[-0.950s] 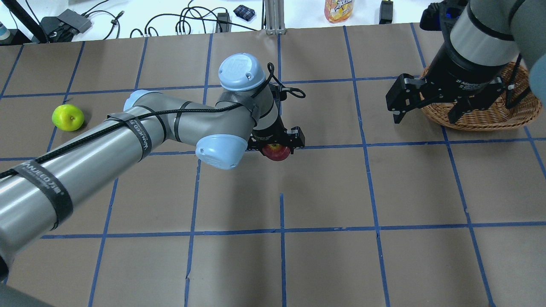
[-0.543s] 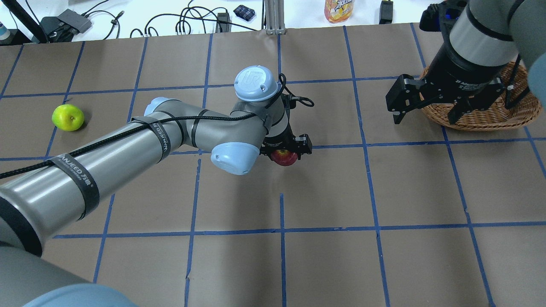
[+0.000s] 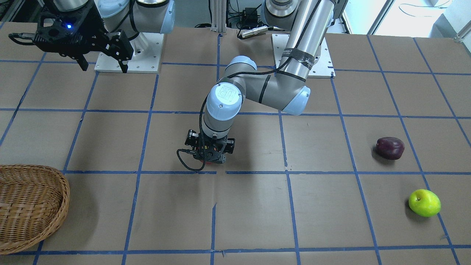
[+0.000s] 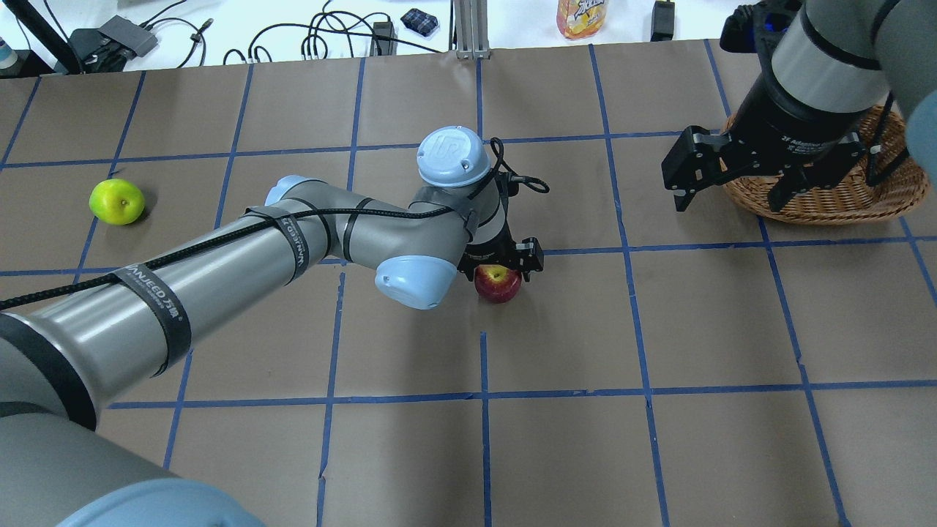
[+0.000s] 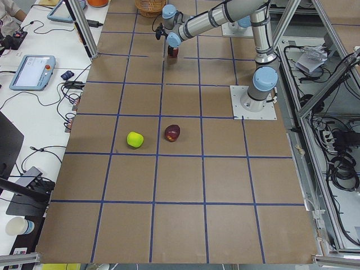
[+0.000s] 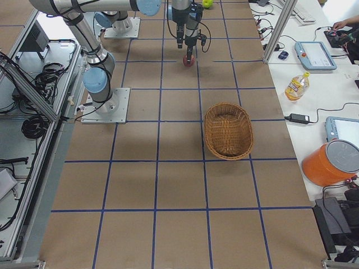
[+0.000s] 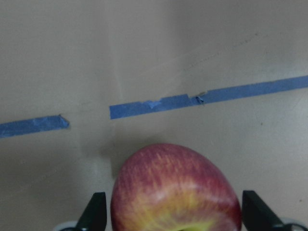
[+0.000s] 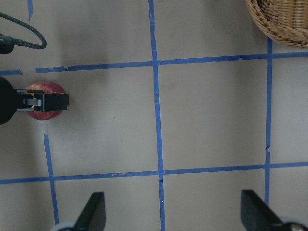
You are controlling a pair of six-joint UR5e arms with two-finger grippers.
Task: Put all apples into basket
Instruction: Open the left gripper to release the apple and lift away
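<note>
- One red apple (image 4: pixel 498 283) sits between my left gripper's (image 4: pixel 500 265) fingers at table centre; whether they pinch it, I cannot tell.
- Empty, my right gripper (image 4: pixel 739 192) hangs spread wide at the basket's (image 4: pixel 889 197) nine o'clock.
- Two apples, green (image 4: pixel 117 201) and maroon (image 3: pixel 390 148), lie far off.

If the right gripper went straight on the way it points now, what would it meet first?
The right gripper points down at bare table. It would likely meet that first; the basket lies off to one side.
</note>
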